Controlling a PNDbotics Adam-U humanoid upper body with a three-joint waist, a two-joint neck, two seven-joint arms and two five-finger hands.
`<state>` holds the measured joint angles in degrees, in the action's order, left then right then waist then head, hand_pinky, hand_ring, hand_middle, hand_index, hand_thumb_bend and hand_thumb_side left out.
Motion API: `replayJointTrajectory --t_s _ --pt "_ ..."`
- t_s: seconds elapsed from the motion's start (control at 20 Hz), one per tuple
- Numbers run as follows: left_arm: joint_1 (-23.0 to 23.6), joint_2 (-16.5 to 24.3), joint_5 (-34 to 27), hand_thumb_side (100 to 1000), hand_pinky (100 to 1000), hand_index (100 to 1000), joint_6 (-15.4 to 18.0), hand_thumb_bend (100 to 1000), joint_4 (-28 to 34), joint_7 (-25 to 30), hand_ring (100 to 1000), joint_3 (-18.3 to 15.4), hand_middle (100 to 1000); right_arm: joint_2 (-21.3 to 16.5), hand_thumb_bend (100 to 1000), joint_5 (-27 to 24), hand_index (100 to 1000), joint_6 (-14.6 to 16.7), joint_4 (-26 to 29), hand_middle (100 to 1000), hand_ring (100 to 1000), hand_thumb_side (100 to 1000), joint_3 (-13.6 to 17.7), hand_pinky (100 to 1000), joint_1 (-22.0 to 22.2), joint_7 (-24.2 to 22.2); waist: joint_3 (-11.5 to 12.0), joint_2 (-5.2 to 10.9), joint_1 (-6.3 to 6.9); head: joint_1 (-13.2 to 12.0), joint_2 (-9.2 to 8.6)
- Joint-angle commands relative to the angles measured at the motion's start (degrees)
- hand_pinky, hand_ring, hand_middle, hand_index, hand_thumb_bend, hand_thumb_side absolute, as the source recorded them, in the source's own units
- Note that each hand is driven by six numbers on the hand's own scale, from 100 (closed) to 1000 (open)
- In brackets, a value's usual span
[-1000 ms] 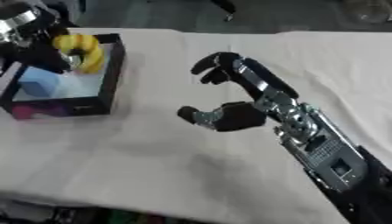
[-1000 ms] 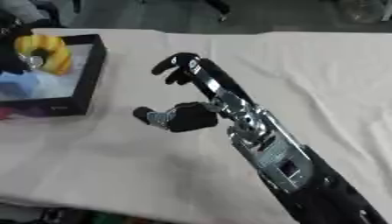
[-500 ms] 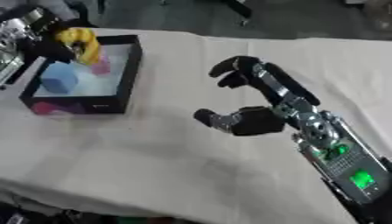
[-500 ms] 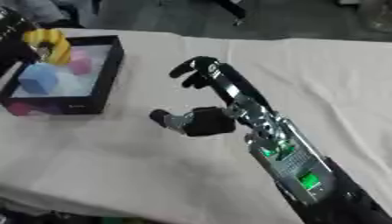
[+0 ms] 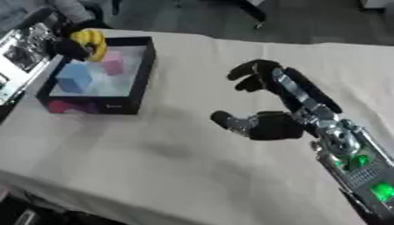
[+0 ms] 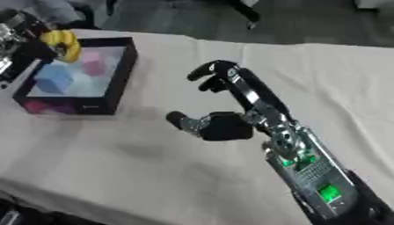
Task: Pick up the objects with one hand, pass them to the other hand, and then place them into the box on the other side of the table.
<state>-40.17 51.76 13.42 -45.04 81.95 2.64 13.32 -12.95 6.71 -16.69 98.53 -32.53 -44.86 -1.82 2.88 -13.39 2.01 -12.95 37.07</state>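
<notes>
**Yellow ring at the box rim, right hand idle over the cloth**

The table, draped in a pale cloth, fills nearly the whole scene, and most of it lies bare. From about four o'clock the robot's right arm reaches in toward the middle, ending in the right hand; its fingers are curled over with the thumb sticking out toward nine o'clock, and there is nothing between them.

Up at ten o'clock sits the black box, open at the top. Inside it I can make out a blue block and a pink block, lying near each other, and something purplish shows low on its near side, though what it is I cannot tell.

At the box's far rim, around eleven o'clock, the left hand has its dark fingers wrapped round a yellow ring. The ring hangs right at the rim; whether it touches the edge I cannot say.

It looks to me like a toy: light, probably rigid or slightly yielding, with a smooth skin that could slip. Its curve makes it roll, so one side of the ring, where the hand grips it now, seems the best hold. I'd expect it to drop in harmlessly, the blocks leaving room.
</notes>
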Motion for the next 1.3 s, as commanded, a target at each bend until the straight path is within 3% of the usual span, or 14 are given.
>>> replayJointTrajectory --t_s 0.05,0.1,0.2,0.25,0.4,0.7,0.8,0.9,0.95,1.0,1.1,1.3 --pt "-1.5 0.9 3.2 100 803 747 0.7 378 -1.8 -0.2 670 0.1 583 -0.5 545 -0.3 718 0.1 1.1 767 713 281 0.7 790 -0.8 0.4 0.0 -0.2 -0.58 -0.2 -0.74" --pt "-1.6 0.8 4.1 161 822 791 0.7 465 -2.3 0.1 705 0.2 619 -0.5 551 -0.4 718 0.1 1.1 767 713 281 0.7 790 -0.8 0.4 -0.1 -0.22 -0.56 -0.2 -0.71" --pt "-1.7 0.6 5.7 273 841 830 0.6 554 -3.1 0.6 740 0.2 659 -0.6 551 -0.4 717 0.1 1.1 767 713 281 0.7 791 -0.7 0.5 -0.1 -0.26 -0.52 -0.1 -0.64" --pt "-1.7 0.5 6.3 401 852 853 0.6 675 -3.3 1.1 761 0.2 679 -0.6 552 -0.5 717 0.1 1.1 766 712 280 0.7 791 -0.7 0.6 -0.1 -0.27 -0.51 0.0 -0.59" --pt "-1.7 0.4 8.1 485 864 873 0.3 822 -3.7 2.8 782 0.3 698 -0.6 553 -0.6 717 0.0 1.1 766 712 280 0.8 791 -0.6 0.7 -0.2 -0.26 -0.5 0.4 -0.43" --pt "-1.6 0.3 10.4 637 860 880 0.1 877 -3.3 4.2 771 -0.4 692 -0.7 551 -0.7 717 0.0 1.3 767 712 279 1.0 792 -0.4 1.0 -0.4 0.05 -0.62 2.1 -0.11" --pt "-1.5 0.3 10.2 641 857 878 0.1 875 -2.7 3.7 765 -0.7 690 -0.7 572 -0.8 717 -0.1 1.4 767 712 272 1.1 792 -0.4 1.1 -0.4 0.21 -0.68 2.7 -0.09" --pt "-1.2 0.3 9.3 658 843 865 0.6 750 -1.2 2.3 751 -1.4 691 -0.8 571 -0.9 717 -0.1 1.6 767 712 272 1.4 791 -0.2 1.3 -0.4 0.35 -0.78 3.3 0.1" --pt "-0.9 0.3 8.4 698 833 857 1.0 516 -0.2 1.0 752 -2.0 716 -0.9 570 -1.0 717 -0.1 1.7 767 713 272 1.5 790 -0.2 1.4 -0.4 0.41 -0.83 3.6 0.2" --pt "-0.5 0.3 7.0 650 820 849 1.4 365 1.0 -0.7 769 -2.6 745 -0.9 568 -1.0 716 -0.2 1.7 767 713 272 1.6 790 -0.1 1.5 -0.4 0.46 -0.86 3.8 0.26" --pt "0.6 0.3 2.4 566 820 849 2.9 330 4.0 -4.4 788 -3.4 772 -1.1 572 -1.0 716 -0.3 1.8 767 713 270 2.0 789 -0.1 1.8 -0.4 0.55 -0.91 4.2 0.3" --pt "3.6 0.4 -8.8 564 808 851 6.6 294 11.1 -12.0 772 -3.9 766 -1.3 582 -1.1 716 -0.4 2.0 763 713 265 2.6 789 0.1 2.3 -0.4 0.71 -1.04 4.9 0.42"
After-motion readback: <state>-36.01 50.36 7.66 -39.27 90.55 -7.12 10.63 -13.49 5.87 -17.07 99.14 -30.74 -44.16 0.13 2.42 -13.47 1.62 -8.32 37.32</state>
